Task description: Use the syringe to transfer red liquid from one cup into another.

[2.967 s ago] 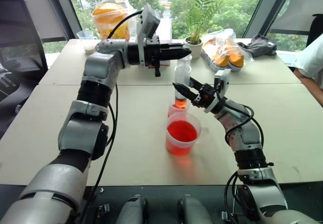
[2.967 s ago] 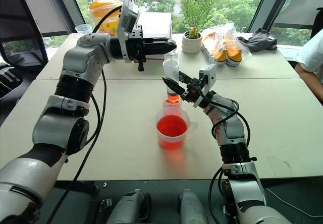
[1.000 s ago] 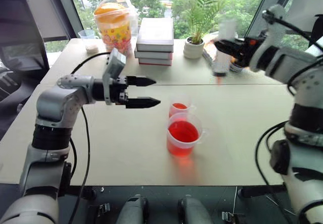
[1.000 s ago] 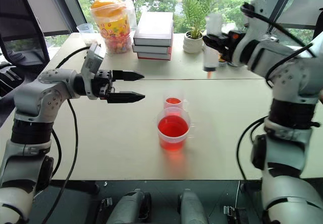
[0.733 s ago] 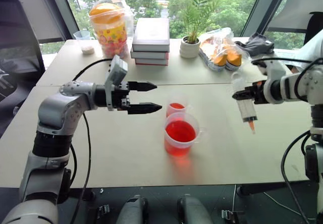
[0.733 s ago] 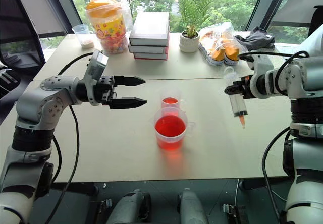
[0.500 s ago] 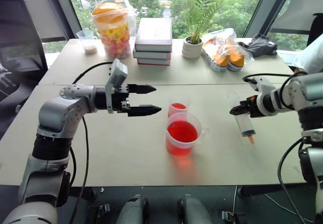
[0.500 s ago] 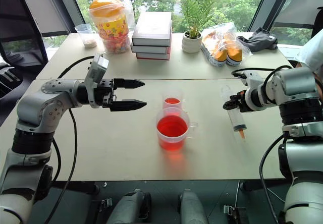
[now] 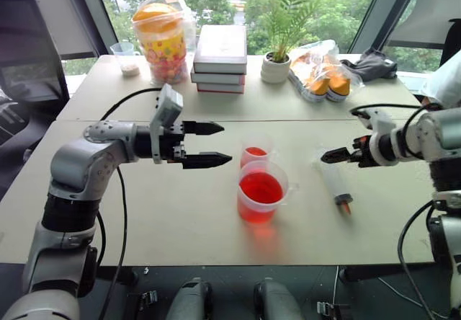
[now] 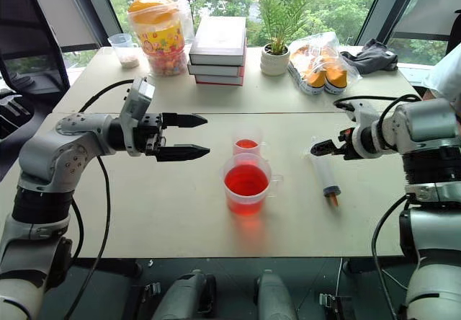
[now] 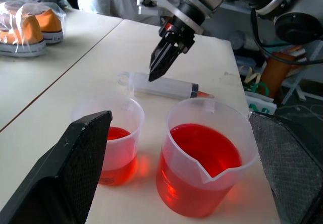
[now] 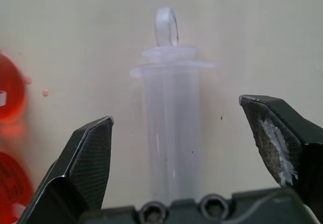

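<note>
Plastic and light, the syringe (image 10: 323,171) lies on the counter (image 10: 374,212) under the wide-open right hand (image 12: 187,148); I would grab its fat middle gently.

Along the table's (image 9: 180,226) far side stand a snack jar (image 9: 160,36), stacked books (image 9: 221,59), a potted plant (image 9: 277,60) and bagged shoes (image 9: 322,77).

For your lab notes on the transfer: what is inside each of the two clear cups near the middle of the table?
The wide cup holds red liquid well up its wall. The narrow cup behind it holds a shallower red layer; the wide cup covers its base in the head views.
</note>
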Action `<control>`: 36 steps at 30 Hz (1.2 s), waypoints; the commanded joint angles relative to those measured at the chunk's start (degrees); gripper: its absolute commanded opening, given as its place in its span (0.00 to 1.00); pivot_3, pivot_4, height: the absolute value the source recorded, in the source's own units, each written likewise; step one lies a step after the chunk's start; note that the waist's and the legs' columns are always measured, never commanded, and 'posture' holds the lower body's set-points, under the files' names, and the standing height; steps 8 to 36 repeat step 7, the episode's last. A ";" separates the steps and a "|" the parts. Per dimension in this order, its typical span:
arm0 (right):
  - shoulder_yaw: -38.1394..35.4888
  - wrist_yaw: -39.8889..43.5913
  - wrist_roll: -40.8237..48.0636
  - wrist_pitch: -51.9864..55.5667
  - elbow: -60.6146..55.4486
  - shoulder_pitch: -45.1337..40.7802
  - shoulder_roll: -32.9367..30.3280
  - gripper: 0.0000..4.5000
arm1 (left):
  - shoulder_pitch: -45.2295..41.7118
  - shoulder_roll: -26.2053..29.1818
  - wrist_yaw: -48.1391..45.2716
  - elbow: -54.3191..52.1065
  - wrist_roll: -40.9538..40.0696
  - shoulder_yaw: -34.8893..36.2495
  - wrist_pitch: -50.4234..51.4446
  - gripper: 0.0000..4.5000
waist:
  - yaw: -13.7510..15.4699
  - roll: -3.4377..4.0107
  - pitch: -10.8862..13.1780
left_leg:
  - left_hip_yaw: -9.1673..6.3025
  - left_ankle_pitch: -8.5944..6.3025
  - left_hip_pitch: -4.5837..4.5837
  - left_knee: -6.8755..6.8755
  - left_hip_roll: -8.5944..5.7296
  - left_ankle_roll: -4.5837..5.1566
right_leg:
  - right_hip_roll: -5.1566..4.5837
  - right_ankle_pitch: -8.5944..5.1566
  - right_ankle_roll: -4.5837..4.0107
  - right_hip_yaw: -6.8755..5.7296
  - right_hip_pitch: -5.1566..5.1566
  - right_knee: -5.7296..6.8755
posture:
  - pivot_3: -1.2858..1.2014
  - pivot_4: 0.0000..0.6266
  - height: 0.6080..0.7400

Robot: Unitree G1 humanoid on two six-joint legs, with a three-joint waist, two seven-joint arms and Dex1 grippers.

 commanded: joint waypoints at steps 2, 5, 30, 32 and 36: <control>-11.30 9.71 8.25 -5.09 -23.27 9.87 -9.20 0.98 | -0.29 2.32 -0.56 -1.27 -0.16 0.48 -0.60 1.00 | 0.20 -0.02 0.01 | -0.11 -0.02 -0.05 -0.01 0.00 0.02 | 0.00 -0.01 0.01 -0.10 0.04 -0.07 | 0.52 0.24 1.00; -21.47 16.81 14.15 -6.81 -35.85 19.93 -14.31 0.98 | -0.43 4.31 -0.71 -0.58 -0.04 1.14 -0.66 1.00 | 0.01 -0.02 0.01 | -0.10 -0.04 -0.07 -0.01 0.01 0.06 | 0.00 -0.02 0.03 -0.07 0.03 -0.08 | 0.52 0.24 1.00; -27.70 17.33 15.50 -6.74 -40.45 25.34 -14.73 0.98 | 0.16 5.50 -0.58 -1.33 -0.95 1.64 0.43 1.00 | -0.06 -0.03 0.00 | -0.11 -0.04 -0.04 0.01 0.02 0.06 | 0.00 -0.02 0.03 -0.07 0.07 -0.06 | 0.52 0.24 1.00; -27.70 17.33 15.50 -6.74 -40.45 25.34 -14.73 0.98 | 0.16 5.50 -0.58 -1.33 -0.95 1.64 0.43 1.00 | -0.06 -0.03 0.00 | -0.11 -0.04 -0.04 0.01 0.02 0.06 | 0.00 -0.02 0.03 -0.07 0.07 -0.06 | 0.52 0.24 1.00; -27.70 17.33 15.50 -6.74 -40.45 25.34 -14.73 0.98 | 0.16 5.50 -0.58 -1.33 -0.95 1.64 0.43 1.00 | -0.06 -0.03 0.00 | -0.11 -0.04 -0.04 0.01 0.02 0.06 | 0.00 -0.02 0.03 -0.07 0.07 -0.06 | 0.52 0.24 1.00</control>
